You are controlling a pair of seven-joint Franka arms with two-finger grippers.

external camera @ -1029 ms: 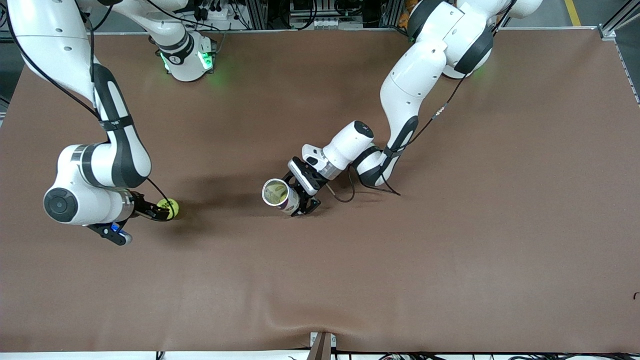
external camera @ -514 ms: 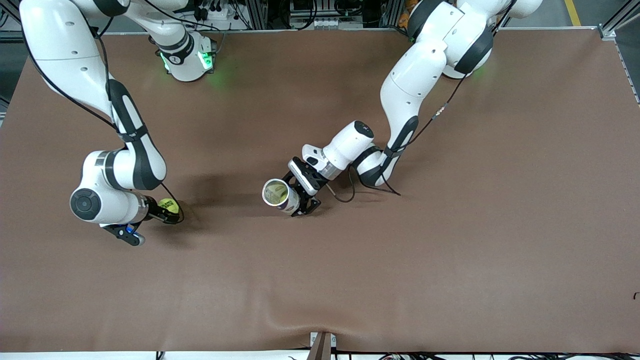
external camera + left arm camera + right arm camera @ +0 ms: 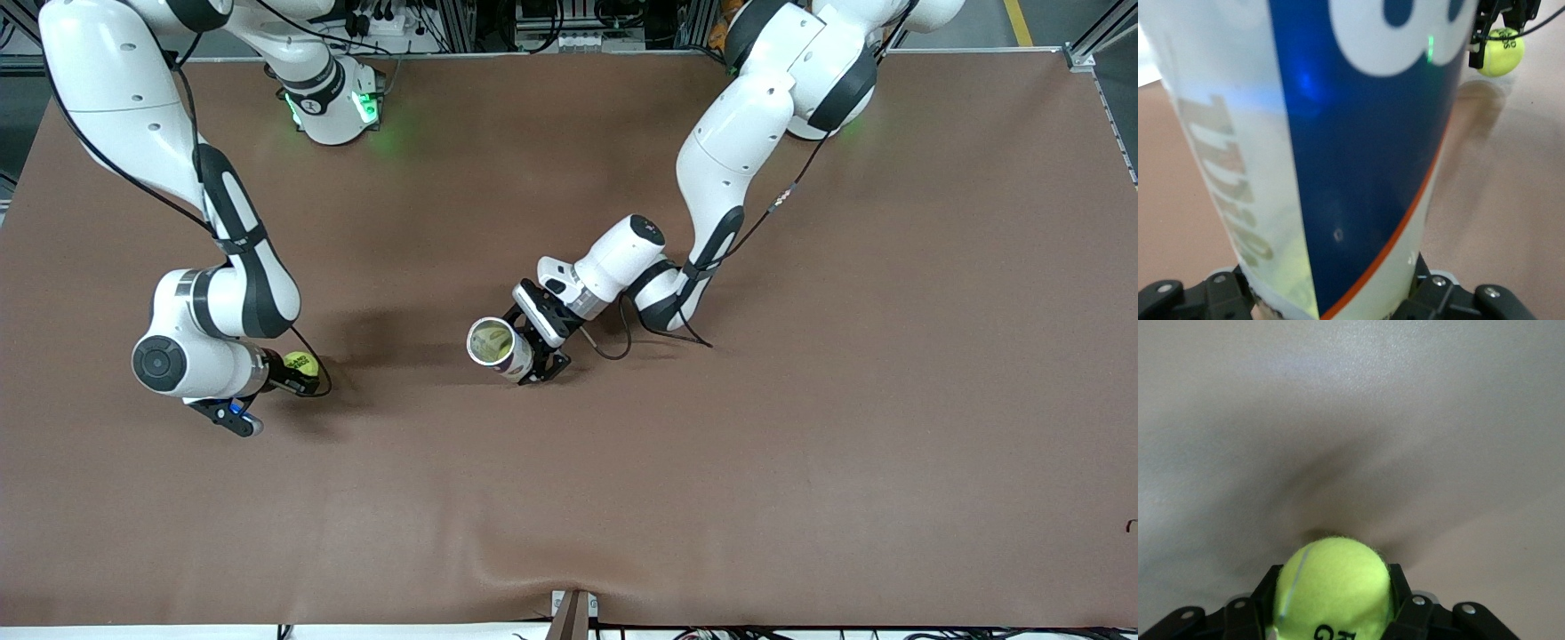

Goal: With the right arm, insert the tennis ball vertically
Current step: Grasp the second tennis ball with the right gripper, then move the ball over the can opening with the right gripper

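— Sitting where, the tennis ball (image 3: 300, 363)?
— Low over the brown table (image 3: 800, 400), toward the right arm's end. Pinched between the black fingers (image 3: 1399, 597) of the right gripper (image 3: 298, 373), one pad on each flank, yellow felt bulging up between them. Cannot tell whether touching the table or just off it.
— And the right arm (image 3: 213, 302) itself?
— Bent down from its base, wrist pointing almost straight down, small blue spot showing underneath.
— Anything else gripped?
— Yes. Left gripper (image 3: 533, 351), near the table's middle, clamped around the lower end of a tube can (image 3: 498, 347), white and blue with an orange stripe. Can tilted, open mouth turned up. Well apart from the ball.
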